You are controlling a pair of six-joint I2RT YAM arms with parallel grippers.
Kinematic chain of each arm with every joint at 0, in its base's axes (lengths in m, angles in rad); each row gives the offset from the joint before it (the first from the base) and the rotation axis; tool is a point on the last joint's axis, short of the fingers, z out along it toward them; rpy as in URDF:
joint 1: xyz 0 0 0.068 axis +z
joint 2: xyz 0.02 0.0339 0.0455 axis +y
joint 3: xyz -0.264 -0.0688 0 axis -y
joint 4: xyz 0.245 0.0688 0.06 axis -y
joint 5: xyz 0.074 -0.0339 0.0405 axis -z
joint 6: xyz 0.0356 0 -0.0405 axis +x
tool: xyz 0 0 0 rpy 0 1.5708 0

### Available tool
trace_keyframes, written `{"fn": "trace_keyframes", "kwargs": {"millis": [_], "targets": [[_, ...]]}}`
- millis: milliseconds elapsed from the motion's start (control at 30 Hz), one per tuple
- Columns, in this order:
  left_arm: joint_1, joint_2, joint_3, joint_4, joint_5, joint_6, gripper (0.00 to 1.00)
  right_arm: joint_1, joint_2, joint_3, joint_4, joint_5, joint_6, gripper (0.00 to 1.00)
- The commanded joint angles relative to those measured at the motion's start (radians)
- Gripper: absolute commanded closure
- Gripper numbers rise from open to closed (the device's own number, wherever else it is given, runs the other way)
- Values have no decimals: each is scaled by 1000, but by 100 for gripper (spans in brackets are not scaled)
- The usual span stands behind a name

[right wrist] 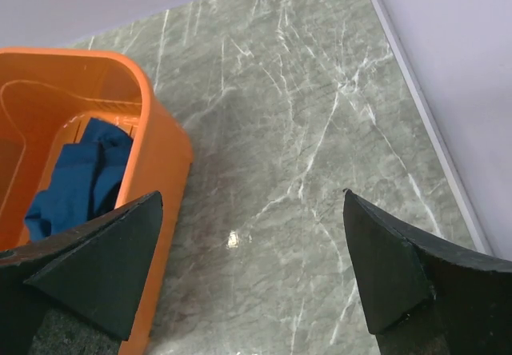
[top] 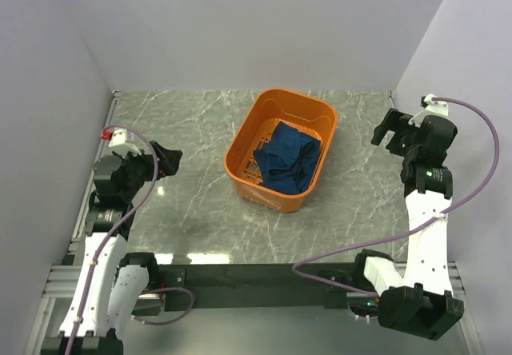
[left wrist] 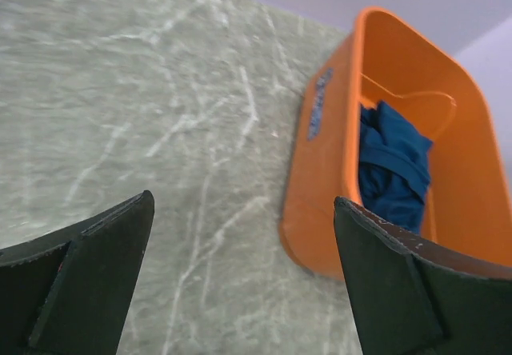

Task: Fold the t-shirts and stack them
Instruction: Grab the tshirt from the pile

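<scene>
In the view from above, the left arm (top: 100, 251) rises from its base in the lower left corner and bends at the wrist, so that the left gripper (top: 164, 159) points to the right, toward the orange basket (top: 280, 95). The right arm (top: 424, 219) stands nearly straight up along the right edge, and the right gripper (top: 388, 135) in the upper right of the frame points to the left. Both grippers hang above the grey marble table (top: 192, 123), well apart from the basket. The wrist views show the jaws of each one spread wide, with only bare table between them; neither holds anything. The t-shirts (top: 288, 159) lie as one crumpled dark blue heap inside the basket, in the middle of the table. How many shirts are in the heap I cannot tell, because the folds run into each other. In the left wrist view the near wall of the basket hides the lower part of the cloth. In the right wrist view the basket is cut off by the left edge, and one of the dark fingers (right wrist: 96, 267) covers its lower part. From above, the left gripper is a dark shape and its jaws are hard to separate.
</scene>
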Motion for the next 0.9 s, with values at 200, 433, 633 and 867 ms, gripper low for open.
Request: {"fn": "trace_keyframes", "kwargs": {"millis": [200, 433, 633, 867], "targets": [[-128, 201, 232, 33, 217, -55, 1, -2, 14, 112, -239, -621, -622, 0], [-490, 461, 457, -87, -11, -15, 2, -2, 45, 42, -208, -532, -537, 0], [-694, 754, 667, -187, -188, -23, 2, -4, 63, -29, -150, -549, -469, 0], [-797, 1103, 947, -256, -312, -63, 1, -4, 83, -43, -139, -549, -457, 0]]}}
